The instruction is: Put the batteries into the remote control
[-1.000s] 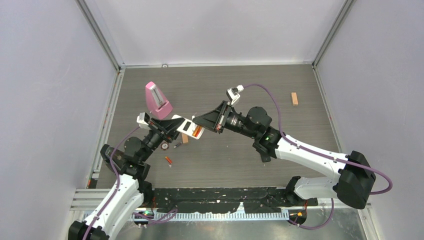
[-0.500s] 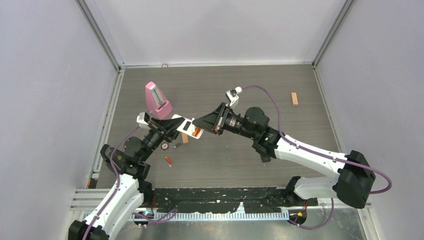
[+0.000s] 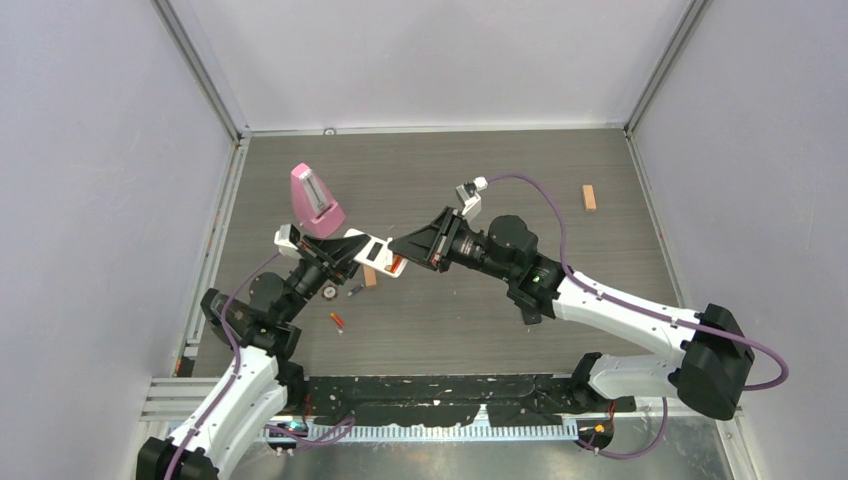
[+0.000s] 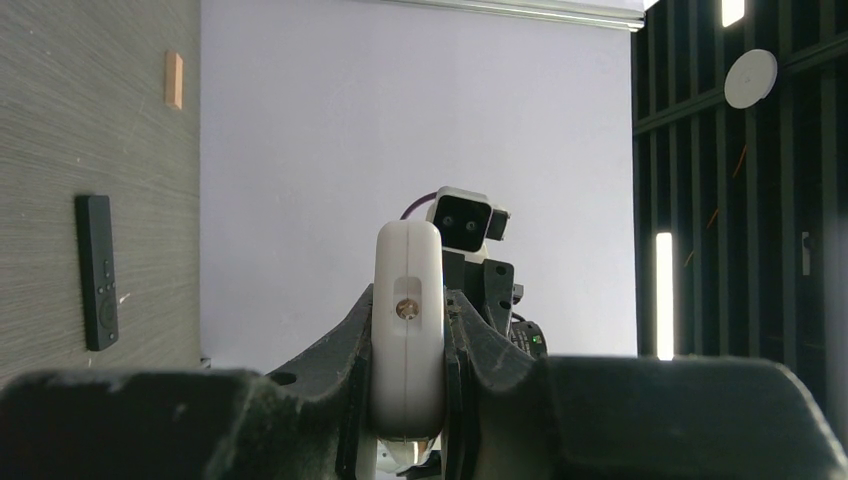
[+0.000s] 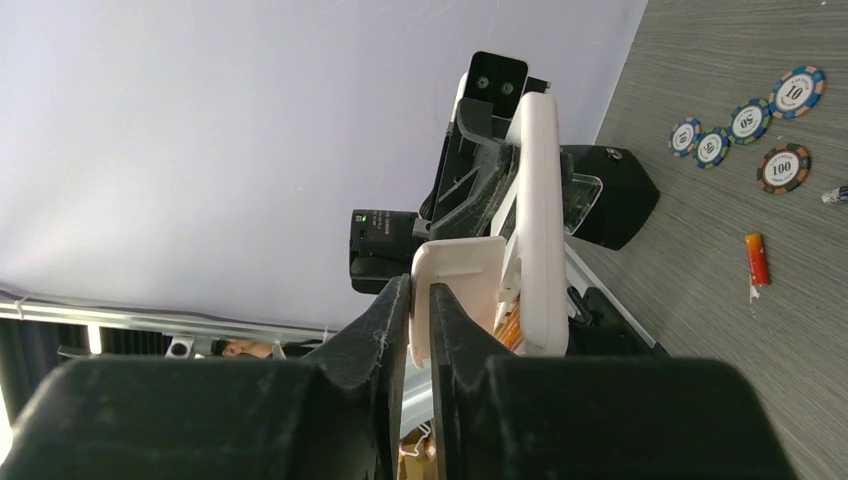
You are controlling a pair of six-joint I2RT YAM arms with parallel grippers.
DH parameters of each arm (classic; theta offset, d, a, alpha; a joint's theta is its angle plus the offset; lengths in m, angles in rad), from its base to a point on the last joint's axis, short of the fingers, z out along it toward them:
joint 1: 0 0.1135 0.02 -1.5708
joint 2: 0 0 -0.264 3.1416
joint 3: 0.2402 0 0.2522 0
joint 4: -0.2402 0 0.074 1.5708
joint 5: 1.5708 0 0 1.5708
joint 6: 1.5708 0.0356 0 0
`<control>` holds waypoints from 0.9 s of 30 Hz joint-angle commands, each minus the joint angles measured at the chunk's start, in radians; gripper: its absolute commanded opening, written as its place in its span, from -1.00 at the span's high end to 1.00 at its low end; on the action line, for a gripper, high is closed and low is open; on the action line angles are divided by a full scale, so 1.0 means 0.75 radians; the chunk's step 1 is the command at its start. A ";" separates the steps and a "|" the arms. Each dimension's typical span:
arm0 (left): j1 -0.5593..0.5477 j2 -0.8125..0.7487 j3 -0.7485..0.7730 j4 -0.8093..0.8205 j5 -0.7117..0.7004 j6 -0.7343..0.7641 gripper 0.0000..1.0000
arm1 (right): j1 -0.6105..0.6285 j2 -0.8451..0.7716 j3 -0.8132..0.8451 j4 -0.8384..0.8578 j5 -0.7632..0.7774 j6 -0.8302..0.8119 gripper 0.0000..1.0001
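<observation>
The left gripper (image 3: 350, 250) is clamping a white plastic remote control (image 3: 368, 250) above the grey wood-grain surface (image 3: 480, 160), left of its middle. The right gripper (image 5: 420, 300) is pinching narrowly on a thin white flat panel (image 5: 465, 270) just beside the remote, partly screening an orange-red cylindrical battery (image 3: 397, 264) in its bay. A second orange-red battery (image 3: 337, 320) is lying loose toward the near edge, with round striped poker chips (image 5: 783, 167) near it. A pink pyramid-shaped metronome (image 3: 315, 200) is standing just behind the left gripper. A tan wooden block (image 3: 589, 197) is lying near the right edge.
</observation>
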 commanded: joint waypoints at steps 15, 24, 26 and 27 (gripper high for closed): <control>0.004 0.019 0.078 0.109 -0.010 0.004 1.00 | 0.009 -0.118 0.003 -0.200 0.086 -0.061 0.65; 0.003 0.033 0.081 0.109 -0.013 0.014 1.00 | 0.010 -0.144 0.011 -0.310 0.099 -0.082 0.65; 0.004 0.033 0.080 0.107 -0.013 0.017 1.00 | 0.010 -0.148 0.017 -0.331 0.104 -0.086 0.64; 0.004 0.035 0.078 0.107 -0.015 0.017 1.00 | 0.009 -0.150 0.021 -0.347 0.105 -0.089 0.62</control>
